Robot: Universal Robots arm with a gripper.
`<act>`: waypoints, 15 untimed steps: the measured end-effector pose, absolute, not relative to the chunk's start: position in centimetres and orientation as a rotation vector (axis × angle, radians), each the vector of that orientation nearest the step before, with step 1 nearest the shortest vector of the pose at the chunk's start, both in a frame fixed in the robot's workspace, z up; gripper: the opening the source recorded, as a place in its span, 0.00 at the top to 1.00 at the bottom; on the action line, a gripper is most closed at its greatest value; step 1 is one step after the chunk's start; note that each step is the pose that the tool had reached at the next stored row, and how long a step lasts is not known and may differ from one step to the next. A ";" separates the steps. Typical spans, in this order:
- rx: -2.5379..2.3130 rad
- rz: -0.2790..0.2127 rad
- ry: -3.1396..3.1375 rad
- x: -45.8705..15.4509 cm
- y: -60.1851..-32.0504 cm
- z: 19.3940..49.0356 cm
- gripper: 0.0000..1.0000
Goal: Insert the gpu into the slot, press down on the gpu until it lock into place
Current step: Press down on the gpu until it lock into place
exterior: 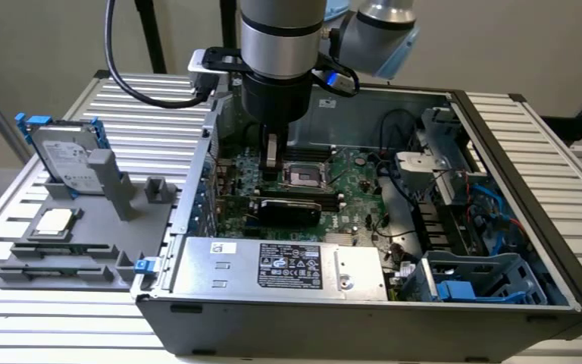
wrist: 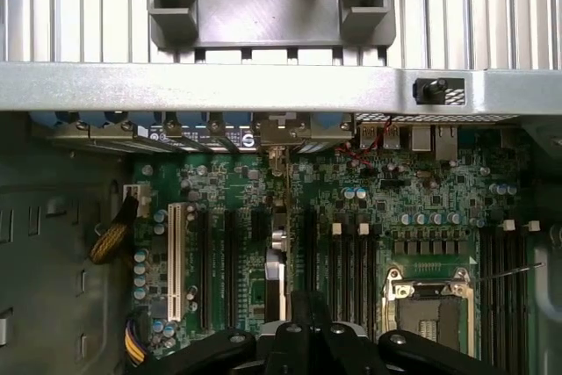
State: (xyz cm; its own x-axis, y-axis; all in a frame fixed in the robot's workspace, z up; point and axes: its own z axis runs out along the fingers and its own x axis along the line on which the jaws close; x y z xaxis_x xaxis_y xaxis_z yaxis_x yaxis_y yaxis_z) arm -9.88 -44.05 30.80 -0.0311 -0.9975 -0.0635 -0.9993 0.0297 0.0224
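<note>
The gpu [exterior: 287, 210] is a flat black card standing on edge on the green motherboard inside the open computer case. In the wrist view the gpu [wrist: 286, 208] is a thin line seen edge-on, running from the case's rear wall toward my gripper [wrist: 309, 318]. In the exterior view my gripper [exterior: 270, 180] reaches straight down into the case, fingers shut together, just above the card's upper edge near its end on the exterior view's left. Whether the fingertips touch the card I cannot tell. The slot is hidden under the card.
A silver power supply box [exterior: 281, 265] fills the case's near side. The CPU socket [exterior: 306, 176] and black memory slots [wrist: 505, 278] lie beside the gripper. A blue drive cage [exterior: 483, 280] and cables sit at the exterior view's right. A hard drive [exterior: 64, 155] rests on a grey fixture outside the case.
</note>
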 end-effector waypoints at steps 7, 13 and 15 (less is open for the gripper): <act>-2.205 0.157 2.279 -10.1 -44.1 30.7 0.89; -2.253 0.211 2.336 -10.3 -44.1 30.6 0.89; -2.270 0.245 2.355 -10.3 -44.1 30.6 0.89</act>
State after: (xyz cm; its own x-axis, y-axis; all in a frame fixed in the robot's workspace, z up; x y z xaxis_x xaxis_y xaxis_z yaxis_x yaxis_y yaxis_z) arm -10.35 -44.05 30.62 -0.0371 -0.9993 -0.0035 -0.9787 0.0356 0.2023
